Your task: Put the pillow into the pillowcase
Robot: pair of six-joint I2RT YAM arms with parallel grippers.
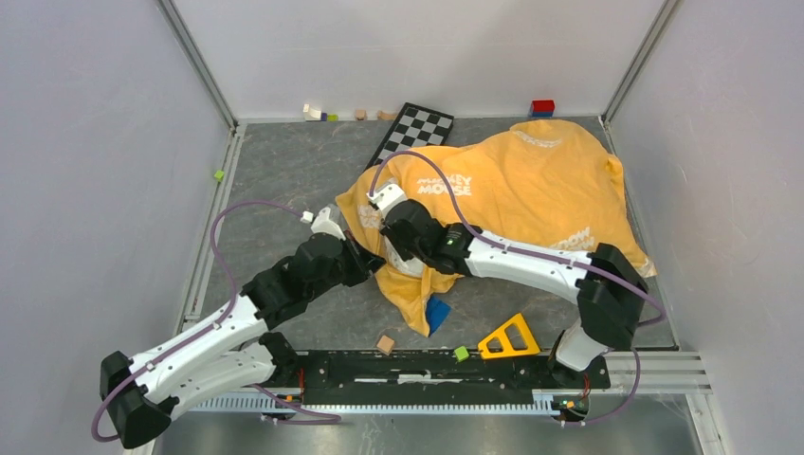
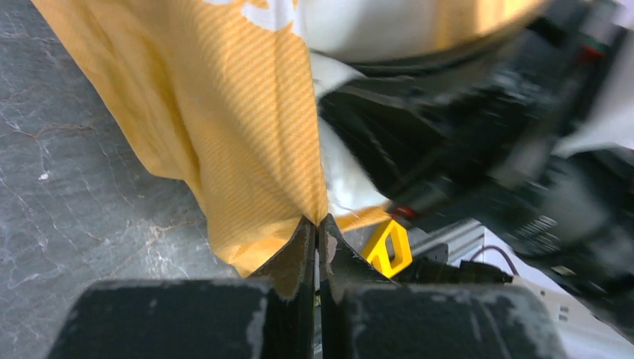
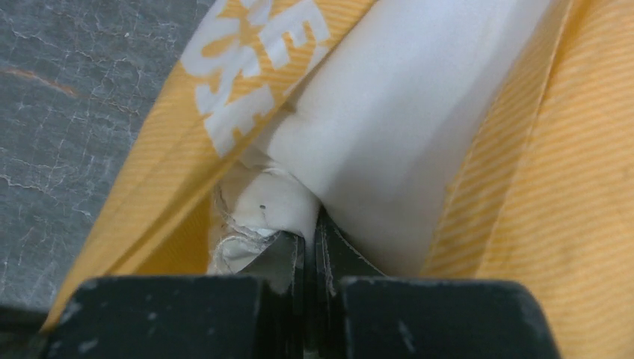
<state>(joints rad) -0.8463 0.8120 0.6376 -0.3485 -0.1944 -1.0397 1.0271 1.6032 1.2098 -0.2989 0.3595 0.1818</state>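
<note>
Clamping the thin orange-yellow pillowcase edge, left fingers stretch forward; right fingers, reaching leftward, pinch the plump off-white pillow.

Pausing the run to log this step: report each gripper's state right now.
Left gripper: closed, pinching an edge of the pillowcase.
Right gripper: closed, pinching the pillow just inside the pillowcase opening.

Bare counter lies open on the left. The heaped pillowcase fills the right half. The left arm and right arm meet at its near-left corner, crowding it. 3 small obstacles dot the near strip: yellow triangle, wooden block, green cube.
</note>
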